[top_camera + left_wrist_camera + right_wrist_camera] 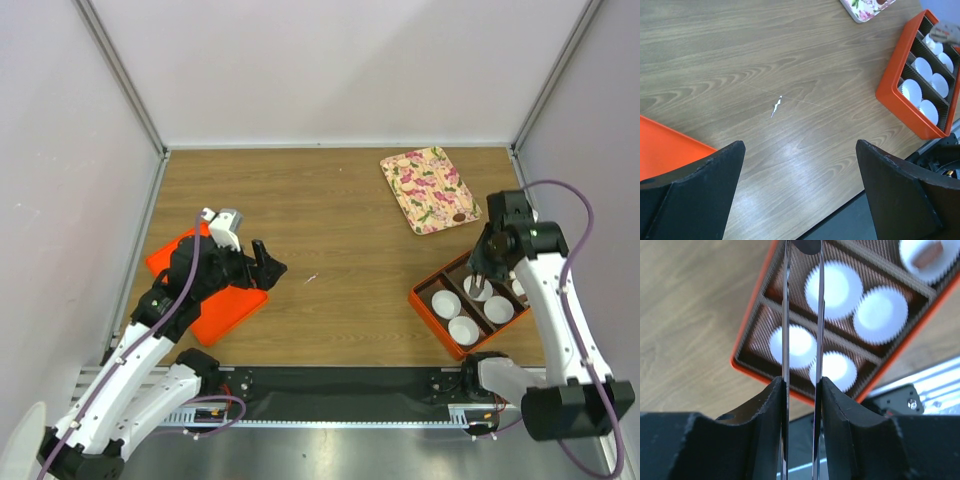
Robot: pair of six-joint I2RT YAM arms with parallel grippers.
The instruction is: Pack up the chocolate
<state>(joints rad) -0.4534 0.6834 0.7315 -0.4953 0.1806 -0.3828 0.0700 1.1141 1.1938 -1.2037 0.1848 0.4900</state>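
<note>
Table: brown wood-grain tabletop (pixel 340 220), smooth, and there's a soft sheen off the lights.
Box: orange rectangular plastic box (pixel 895 75), walls smooth and slightly glossy.
Liner: dark brown ribbed liner (pixel 765 322), finely corrugated, faint shine.
Cups: white fluted paper cups (pixel 834 287), crimped edges, matt.
Chocolate: small brown chocolate piece (pixel 927 255), dull, smooth.
Blades: pair of thin silver metal blades (pixel 786 315), mirror-bright.
Fingers: black fingers (pixel 695 195) of the left gripper (pixel 800 144), matt plastic, edges scuffed.
Tray: pink-flowered cream rectangular tray (pixel 425 190), printed, smooth-looking.
</note>
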